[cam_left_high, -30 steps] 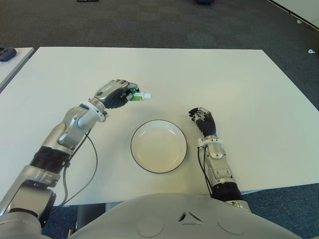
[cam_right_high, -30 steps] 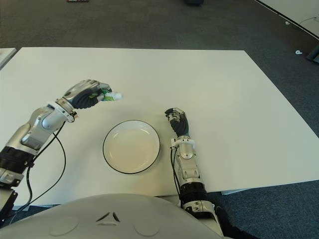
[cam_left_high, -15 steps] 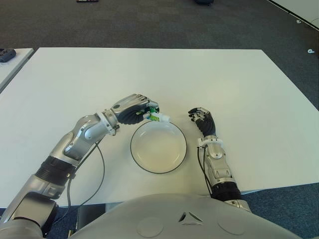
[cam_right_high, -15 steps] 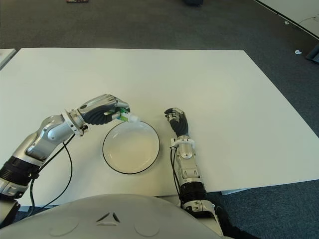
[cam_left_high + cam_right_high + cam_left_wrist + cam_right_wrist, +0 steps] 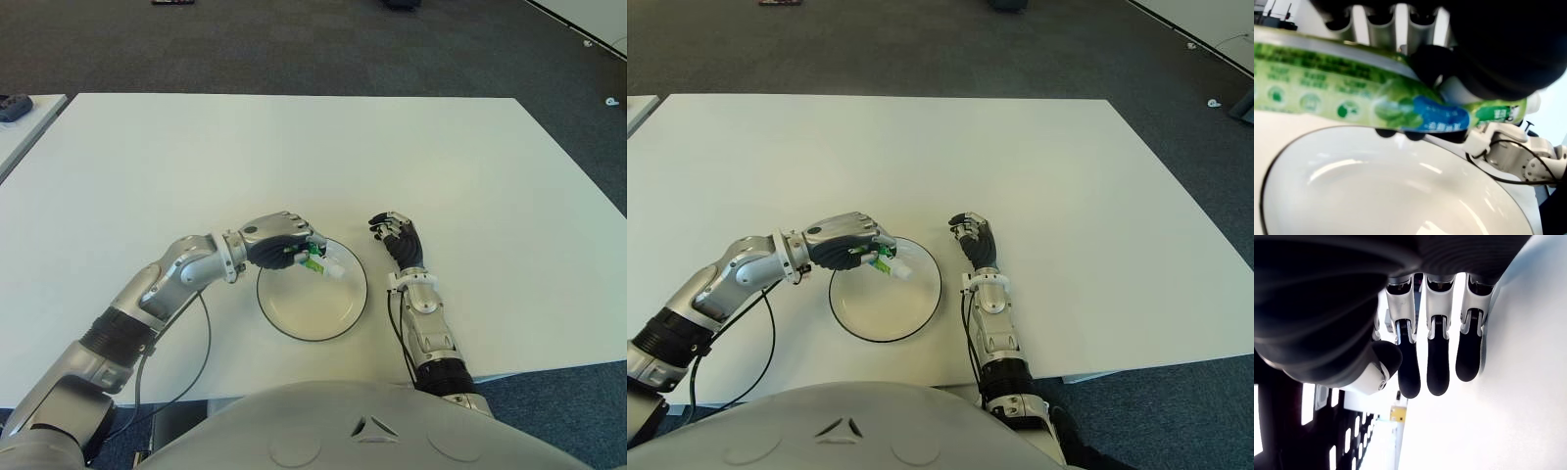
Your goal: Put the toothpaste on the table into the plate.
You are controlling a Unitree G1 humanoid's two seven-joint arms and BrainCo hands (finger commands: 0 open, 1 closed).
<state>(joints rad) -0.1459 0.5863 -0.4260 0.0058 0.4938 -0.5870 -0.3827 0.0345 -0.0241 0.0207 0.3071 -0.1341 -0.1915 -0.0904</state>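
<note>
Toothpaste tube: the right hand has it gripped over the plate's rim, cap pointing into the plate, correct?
Not quite: the left hand grips the toothpaste tube, not the right. The left eye view shows it over the plate's rim, cap pointing into the plate. The right hand shows beside the plate, on its right, holding nothing.

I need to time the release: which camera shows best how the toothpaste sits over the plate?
The left wrist view: the toothpaste, gripped in the left hand, fills the frame directly above the plate. Both eye views show only its white cap end poking out over the plate's left rim. The right wrist view shows none of it.
</note>
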